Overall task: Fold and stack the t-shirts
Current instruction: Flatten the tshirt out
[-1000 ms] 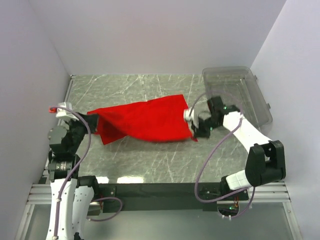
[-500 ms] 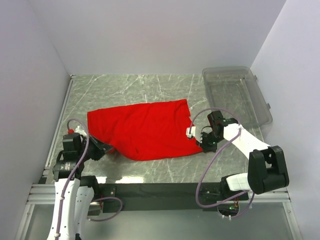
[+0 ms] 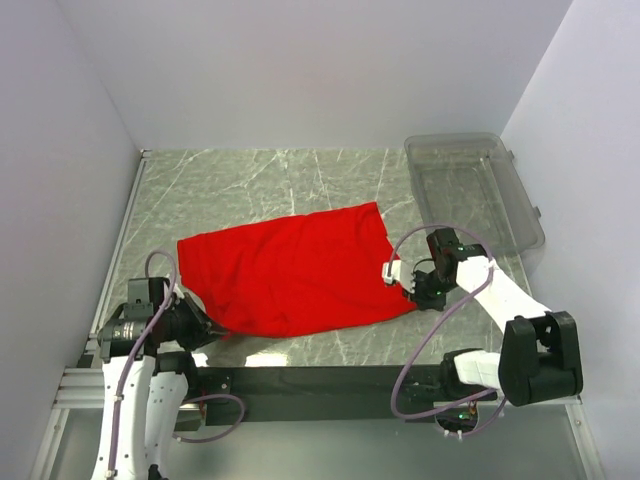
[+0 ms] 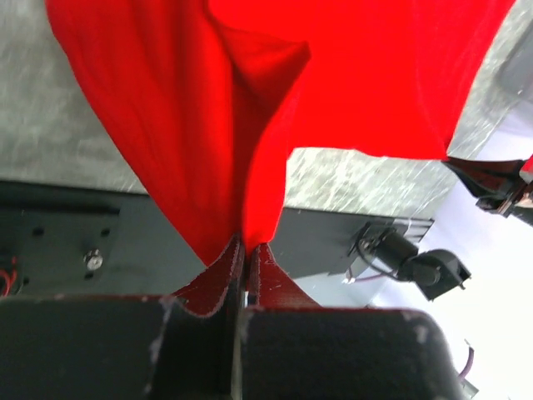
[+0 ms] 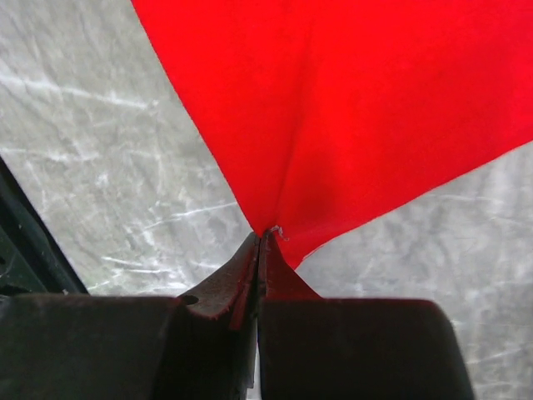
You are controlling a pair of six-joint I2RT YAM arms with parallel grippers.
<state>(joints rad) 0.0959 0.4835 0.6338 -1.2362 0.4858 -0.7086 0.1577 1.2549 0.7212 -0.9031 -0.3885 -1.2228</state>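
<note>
Left gripper (image 3: 203, 326): you are clamping its jaws together on the near-left corner of the red t-shirt (image 3: 290, 272). In the left wrist view the fingertips (image 4: 218, 275) are pressing nearly flush, with a thin bunch of the t-shirt (image 4: 250, 108) pinched between them and fanning away in a deep fold.

Right gripper (image 3: 411, 291): you are pinching the near-right corner of the same shirt. In the right wrist view the right gripper (image 5: 260, 240) is showing no gap between its jaws, and the cloth (image 5: 358, 108) is drawing to a point there.

Arm pose: the left arm is lying low at the near-left corner of the table (image 3: 250, 180), forearm roughly level and pointing right toward the shirt. The right arm is reaching from its near-right base, forearm angling toward the centre and wrist bending down to the cloth.

T-shirt: it is lying spread across the middle of the table, mostly flat, stretching between the two grippers along its near edge.

Container: the clear plastic bin (image 3: 455, 141) is sitting at the far-right corner, near the shirt's far-right corner but apart from it; the shirt is lying wholly outside it.
</note>
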